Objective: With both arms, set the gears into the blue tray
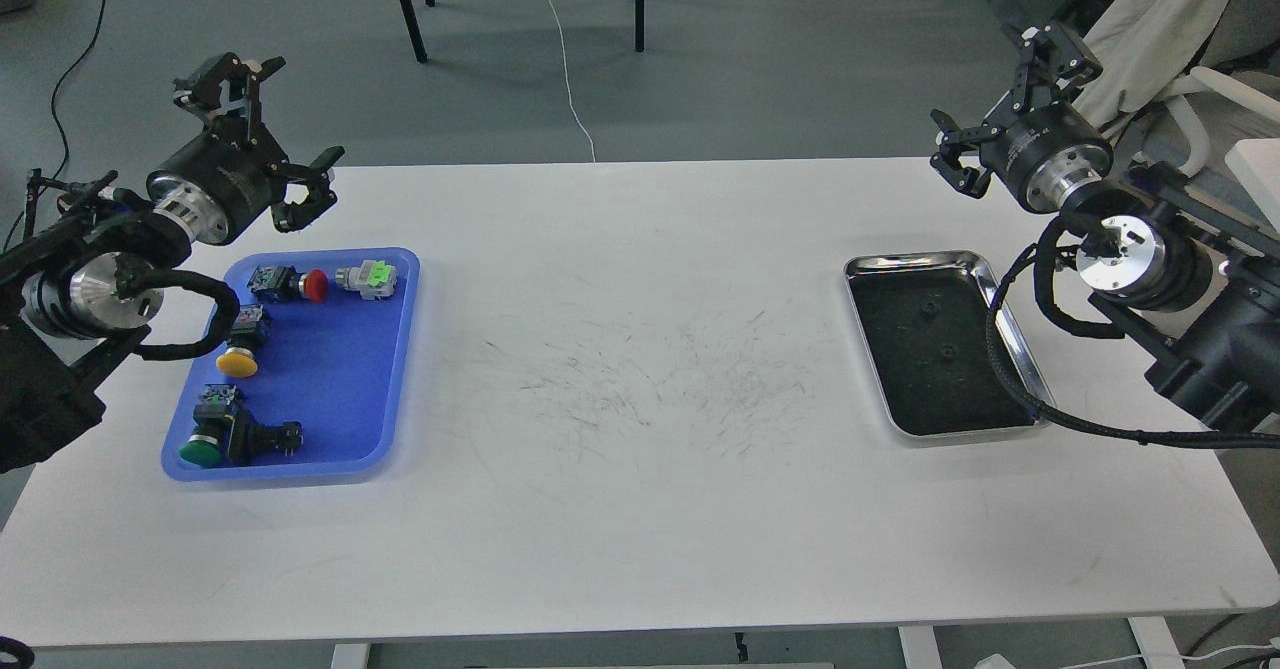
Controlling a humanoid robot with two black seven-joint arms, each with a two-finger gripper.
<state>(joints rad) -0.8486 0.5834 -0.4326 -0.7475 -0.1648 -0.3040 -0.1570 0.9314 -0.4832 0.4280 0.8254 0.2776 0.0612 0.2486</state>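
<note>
Head view: two tiny black toothed gears lie well apart on the dark bottom of the shiny steel tray at the white worktop's right. The rectangular blue plastic tray at left holds four push-button switches. The left hand and right hand hang above the worktop's far corners, fingers spread, grasping nothing.

Grey floor with cables behind a white table.
</note>
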